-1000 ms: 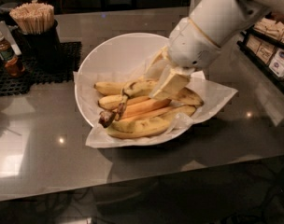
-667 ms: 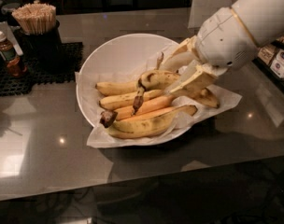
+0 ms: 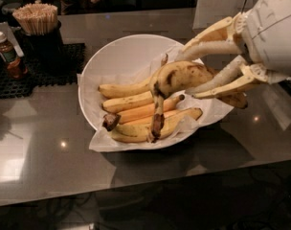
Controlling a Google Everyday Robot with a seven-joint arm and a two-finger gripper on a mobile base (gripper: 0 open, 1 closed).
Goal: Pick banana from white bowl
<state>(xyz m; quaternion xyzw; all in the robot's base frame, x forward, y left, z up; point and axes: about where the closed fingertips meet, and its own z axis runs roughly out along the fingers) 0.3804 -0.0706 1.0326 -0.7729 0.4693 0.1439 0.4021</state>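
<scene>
My gripper (image 3: 191, 73) reaches in from the right and is shut on the banana (image 3: 176, 76), a yellow one with dark brown blotches and a long dark-tipped stem hanging down. It holds the banana lifted above the white bowl (image 3: 117, 56), over the bowl's right side. The bowl is lined with crumpled white paper (image 3: 100, 145) and holds several other bananas (image 3: 136, 113), some yellow and some orange-tinted.
The bowl sits on a dark glossy counter (image 3: 50, 162). A dark cup of wooden sticks (image 3: 36, 25) and a sauce bottle (image 3: 7, 54) stand on a black mat at the back left. A person stands behind the counter at the top.
The gripper has closed on the blotched banana and lifted it up and to the right, out of the pile in the bowl. The arm has drawn back to the right.
</scene>
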